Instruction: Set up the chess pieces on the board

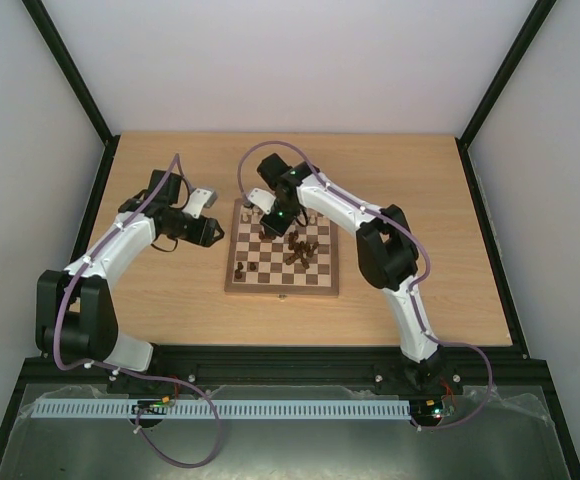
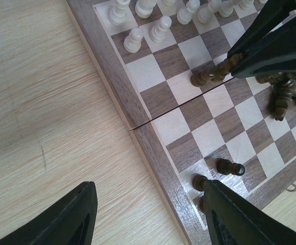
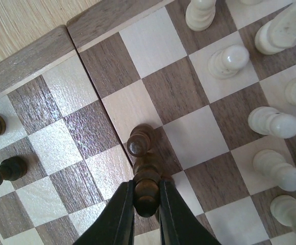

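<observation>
The board (image 1: 238, 283) lies mid-table. My right gripper (image 3: 147, 196) is shut on a dark brown piece (image 3: 148, 186) low over the board's middle, close behind a standing dark pawn (image 3: 140, 140). From the left wrist view the right gripper (image 2: 240, 56) holds this dark piece (image 2: 220, 70) beside that pawn (image 2: 200, 77). Cream pieces (image 3: 270, 122) stand in rows on the far side. A pile of dark pieces (image 2: 286, 92) lies on the board. Two dark pawns (image 2: 229, 167) stand near the near left corner. My left gripper (image 2: 148, 219) is open and empty over the bare table just left of the board.
The board's brown border (image 2: 117, 87) and its fold seam lie to the right of my left gripper. Bare wooden table (image 2: 35, 102) lies to the left of the board. Black frame rails (image 1: 100, 190) edge the table on both sides.
</observation>
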Motion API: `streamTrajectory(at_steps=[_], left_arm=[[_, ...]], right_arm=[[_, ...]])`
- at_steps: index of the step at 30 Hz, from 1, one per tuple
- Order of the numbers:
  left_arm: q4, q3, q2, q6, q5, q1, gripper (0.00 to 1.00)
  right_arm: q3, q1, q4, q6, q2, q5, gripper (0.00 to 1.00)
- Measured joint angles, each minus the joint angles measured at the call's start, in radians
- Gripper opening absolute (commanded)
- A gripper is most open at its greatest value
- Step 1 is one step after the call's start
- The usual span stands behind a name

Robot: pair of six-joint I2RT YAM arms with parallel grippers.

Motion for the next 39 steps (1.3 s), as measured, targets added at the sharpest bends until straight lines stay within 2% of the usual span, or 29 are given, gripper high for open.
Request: streamTrajectory(at_steps=[14,30,33,39], left_arm=[[0.002,-0.004,0.0,-0.008,0.004,0.0,0.61],[0.007,-0.013,0.0,-0.011,0.026,0.006,0.61],[0.008,-0.013,0.0,0.008,0.078,0.007,0.7],[0.038,-0.082,-0.061,0.095,0.322,0.009,0.68]], right_arm=[[0.0,0.0,-0.004,-0.001,-0.039,0.005,0.07],[-0.066,0.0,-0.015,-0.015,-0.195,-0.061,0.07],[-0.101,0.0,-0.027,-0.019,-0.204,-0.108,0.06],[-0.087,-0.011,-0.049,0.02,-0.221,-0.251,0.06]])
